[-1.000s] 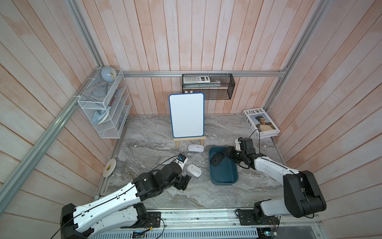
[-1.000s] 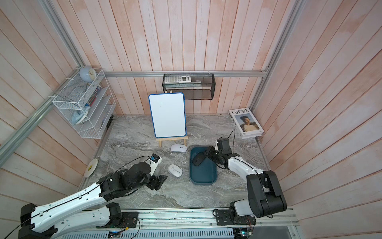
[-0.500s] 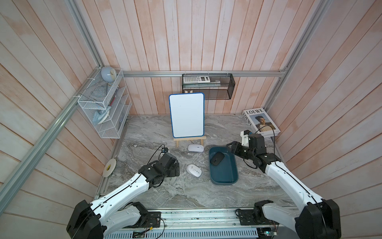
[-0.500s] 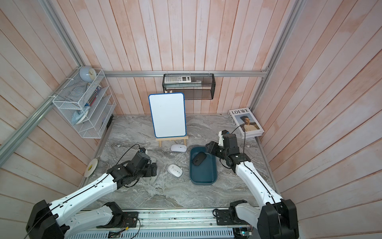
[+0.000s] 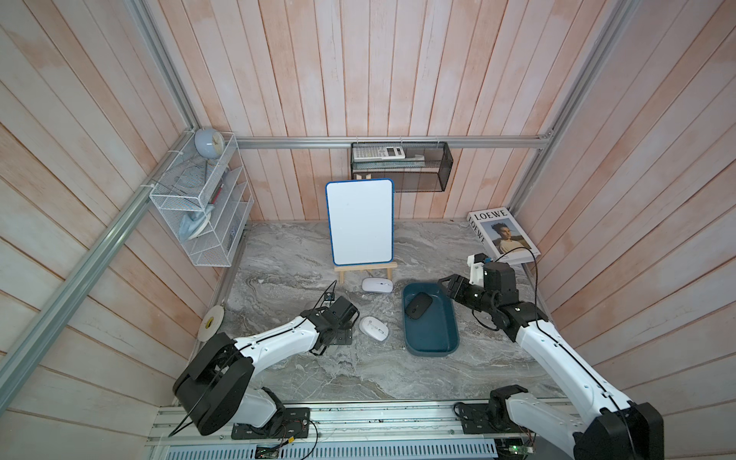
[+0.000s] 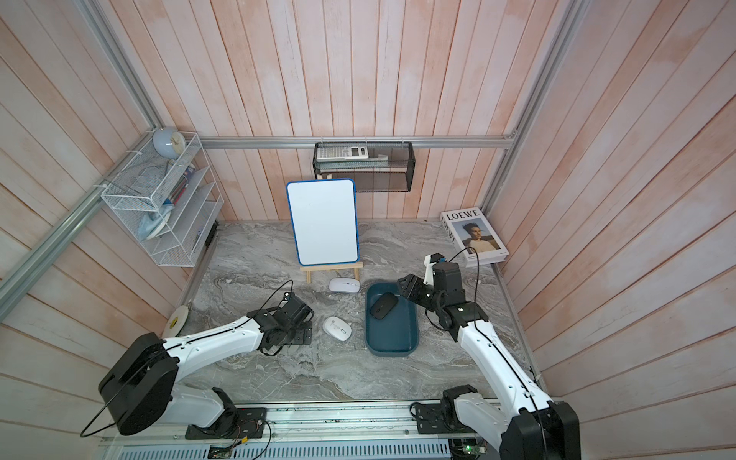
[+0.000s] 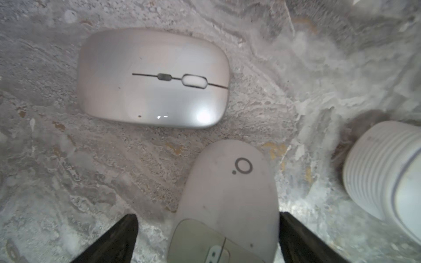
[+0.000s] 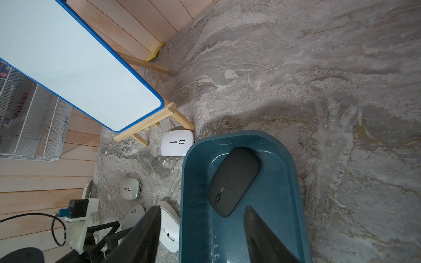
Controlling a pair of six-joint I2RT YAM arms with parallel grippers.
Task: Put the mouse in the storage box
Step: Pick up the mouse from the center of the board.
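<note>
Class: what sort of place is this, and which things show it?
Likely a robot test cell staged as a desk: marble-look tabletop, blue-framed whiteboard, flat white computer mouse, two white robot arms.

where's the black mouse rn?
In both top views the black mouse lies inside the box, at its far end, right of table centre, just clear of the open right hand.

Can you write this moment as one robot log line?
black mouse: in storage box | right gripper: open over box | left gripper: open, flanking oval light-grey mouse
</note>
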